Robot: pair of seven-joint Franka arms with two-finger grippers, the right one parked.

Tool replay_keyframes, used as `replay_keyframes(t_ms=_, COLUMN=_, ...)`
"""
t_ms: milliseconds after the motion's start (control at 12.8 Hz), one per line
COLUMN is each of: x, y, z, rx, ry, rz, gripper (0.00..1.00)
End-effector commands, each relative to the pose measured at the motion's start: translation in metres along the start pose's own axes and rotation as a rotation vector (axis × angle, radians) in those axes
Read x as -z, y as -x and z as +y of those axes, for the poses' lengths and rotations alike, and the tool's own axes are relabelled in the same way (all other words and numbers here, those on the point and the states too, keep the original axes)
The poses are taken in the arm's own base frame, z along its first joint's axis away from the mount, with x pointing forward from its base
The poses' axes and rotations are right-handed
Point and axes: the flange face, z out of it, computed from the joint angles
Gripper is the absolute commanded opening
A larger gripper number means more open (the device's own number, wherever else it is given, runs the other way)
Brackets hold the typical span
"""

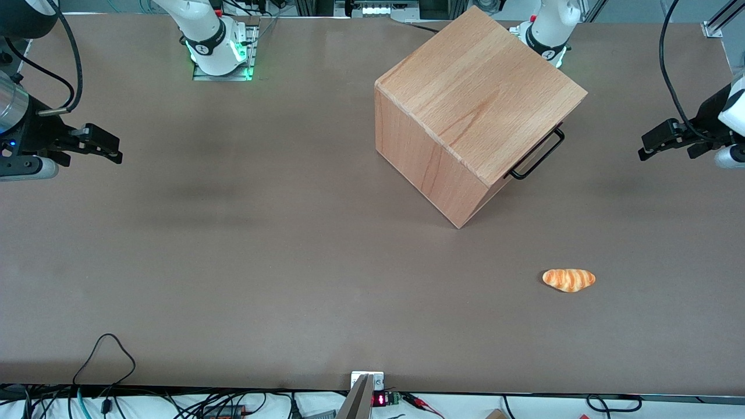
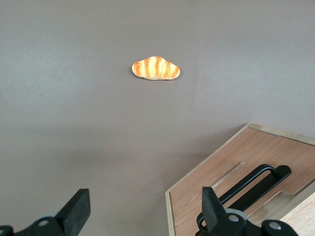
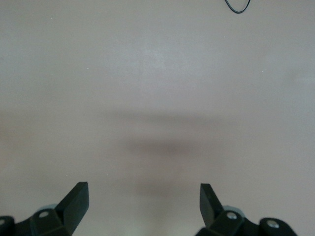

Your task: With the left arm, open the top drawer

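the left arm's gripper (image 1: 646, 152) hangs wide open at the frame's right edge, apart from the top drawer (image 1: 527, 162) handle mid-right; a skewed approach could shove the cabinet (image 1: 474, 99).

1. The left arm's gripper (image 1: 645, 152) hangs above the brown table (image 1: 233, 262) at the working arm's end, fingers wide open around nothing.
2. Its fingertips aim straight down at the table, well apart from the beech cabinet.
3. The top drawer's black bar handle (image 1: 538, 154) sits on the cabinet face turned toward those fingers.
4. A toy croissant (image 1: 568, 279) lies nearer the front camera than the fingers.
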Motion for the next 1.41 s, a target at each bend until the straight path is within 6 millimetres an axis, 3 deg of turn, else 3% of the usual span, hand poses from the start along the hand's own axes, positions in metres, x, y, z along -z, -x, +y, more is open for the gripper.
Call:
replay_keyframes(t_ms=0, x=0.001, y=0.010, z=0.004, rx=-0.032, ry=-0.028, rz=-0.035, gripper=1.00)
replay_keyframes(t_ms=703, x=-0.006, y=0.005, z=0.005, rx=-0.061, ry=-0.028, rz=-0.040, gripper=1.00)
replay_keyframes(t_ms=1328, x=-0.096, y=-0.004, z=0.014, rx=-0.419, ry=0.027, rz=-0.129, gripper=1.00)
